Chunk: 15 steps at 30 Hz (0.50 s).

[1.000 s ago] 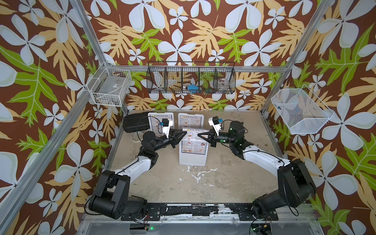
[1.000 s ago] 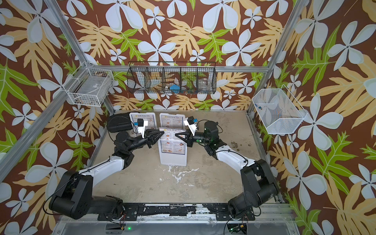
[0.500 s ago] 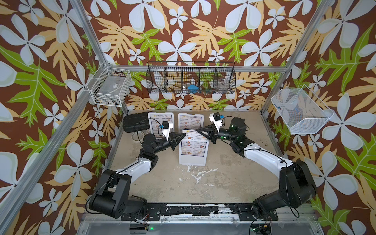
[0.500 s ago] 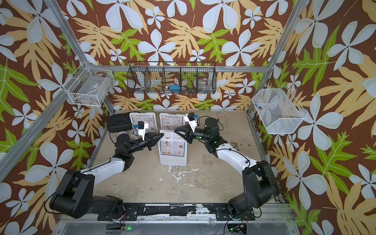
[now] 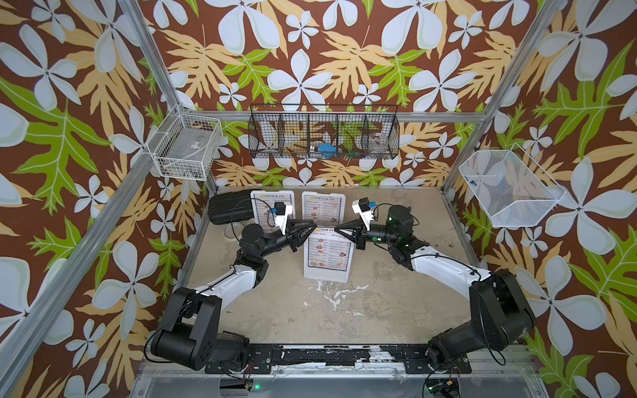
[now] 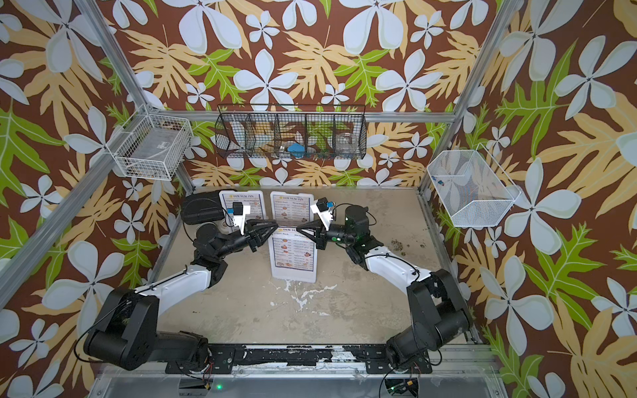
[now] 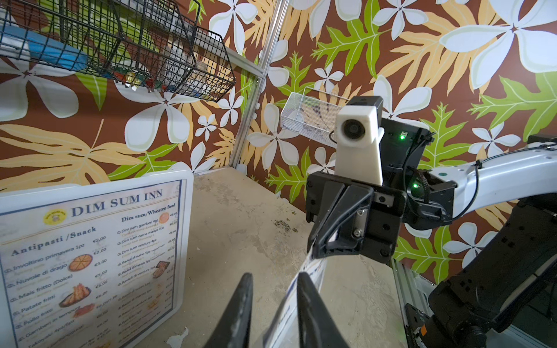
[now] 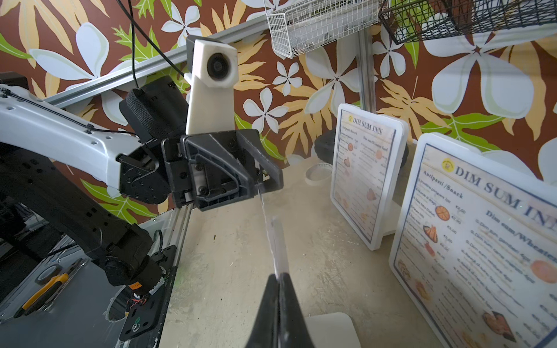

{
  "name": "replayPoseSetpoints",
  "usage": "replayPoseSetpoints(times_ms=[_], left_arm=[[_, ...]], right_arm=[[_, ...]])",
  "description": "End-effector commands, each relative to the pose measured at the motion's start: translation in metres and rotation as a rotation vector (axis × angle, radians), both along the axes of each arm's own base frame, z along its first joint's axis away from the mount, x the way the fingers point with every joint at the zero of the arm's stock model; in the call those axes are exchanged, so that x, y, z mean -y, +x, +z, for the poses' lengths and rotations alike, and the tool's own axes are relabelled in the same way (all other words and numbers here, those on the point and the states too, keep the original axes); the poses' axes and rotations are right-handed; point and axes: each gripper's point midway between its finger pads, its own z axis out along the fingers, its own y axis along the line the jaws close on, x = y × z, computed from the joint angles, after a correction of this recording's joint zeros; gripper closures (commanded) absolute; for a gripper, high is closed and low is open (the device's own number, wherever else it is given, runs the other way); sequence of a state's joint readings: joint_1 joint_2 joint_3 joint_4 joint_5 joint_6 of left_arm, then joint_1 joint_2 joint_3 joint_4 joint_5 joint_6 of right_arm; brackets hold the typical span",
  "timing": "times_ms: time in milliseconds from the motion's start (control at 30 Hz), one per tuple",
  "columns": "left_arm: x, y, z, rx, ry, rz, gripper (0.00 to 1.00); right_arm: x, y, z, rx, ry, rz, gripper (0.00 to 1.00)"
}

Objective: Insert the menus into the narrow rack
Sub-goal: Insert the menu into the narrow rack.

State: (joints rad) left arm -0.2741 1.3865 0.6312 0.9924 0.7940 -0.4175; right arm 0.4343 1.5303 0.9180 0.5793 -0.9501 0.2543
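pinching thin glossy menu [image 5: 329,251] | right pincer [image 5: 339,230] black, tapered | tabletop [image 5: 362,310] rough, beige

Glossy laminated menus [image 5: 327,255]; rough, stained matt tabletop [image 5: 344,310]

Front menu [image 5: 327,253] upright, blue-bordered, two rear menus [image 5: 323,212] upright behind it

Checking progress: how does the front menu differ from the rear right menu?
The front menu stands mid-table; the rear right menu stands by the back wall. The right gripper is shut on the front menu's top edge; the rear right menu is untouched. Both show blue-bordered "DIM SUM INN" print, upright.
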Motion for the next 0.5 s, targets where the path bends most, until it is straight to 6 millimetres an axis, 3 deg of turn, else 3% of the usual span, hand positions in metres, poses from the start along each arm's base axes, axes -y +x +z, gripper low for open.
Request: replayPoseSetpoints(times_ms=[0, 133, 467], left_arm=[[0.002, -0.001, 0.001, 0.011, 0.003, -0.016, 0.84], [0.002, -0.001, -0.008, -0.002, 0.007, -0.017, 0.95], [0.001, -0.003, -0.02, -0.021, 0.008, -0.019, 0.95]], right_arm=[[-0.001, -0.004, 0.009, 0.043, 0.018, 0.017, 1.0], [0.0, -0.003, 0.016, 0.053, 0.022, 0.006, 0.89], [0.006, 0.0, 0.035, 0.085, 0.024, -0.05, 0.77]])
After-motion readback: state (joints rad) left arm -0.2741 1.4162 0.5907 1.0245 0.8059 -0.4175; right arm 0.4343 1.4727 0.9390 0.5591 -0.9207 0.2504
